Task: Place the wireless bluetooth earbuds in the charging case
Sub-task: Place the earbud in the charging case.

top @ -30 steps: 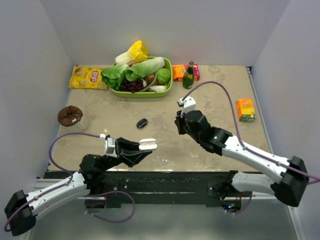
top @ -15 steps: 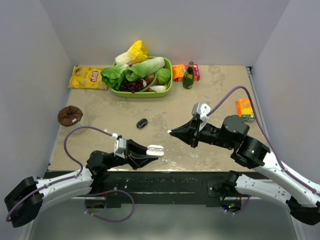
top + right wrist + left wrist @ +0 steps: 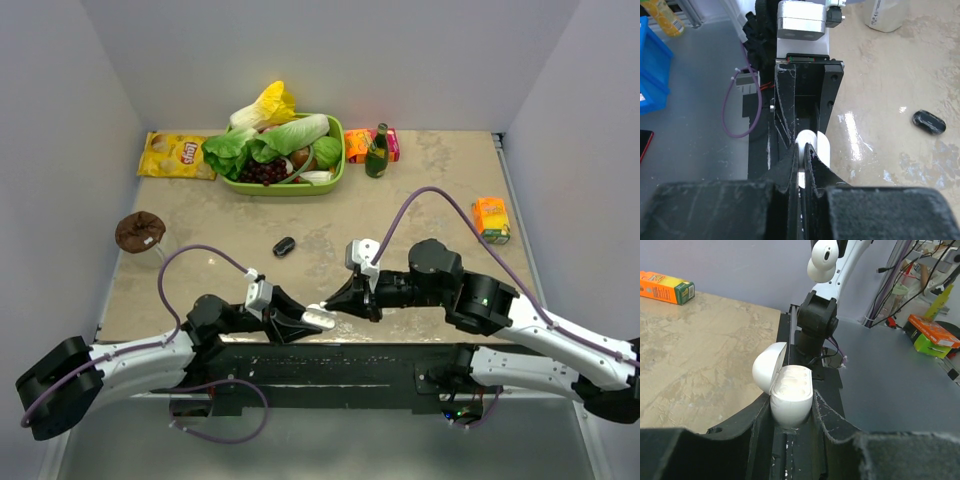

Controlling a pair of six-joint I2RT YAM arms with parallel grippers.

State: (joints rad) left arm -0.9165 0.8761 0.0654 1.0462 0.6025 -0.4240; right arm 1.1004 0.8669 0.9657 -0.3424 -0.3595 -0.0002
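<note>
White case (image 3: 318, 318), right end effector (image 3: 334, 301) now adjacent

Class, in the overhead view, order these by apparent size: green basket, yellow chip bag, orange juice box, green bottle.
1. green basket
2. yellow chip bag
3. orange juice box and green bottle: too close to rank.

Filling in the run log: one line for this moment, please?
left pincer: shut on white case, lid open | right pincer: tips by case, grip unclear
</note>
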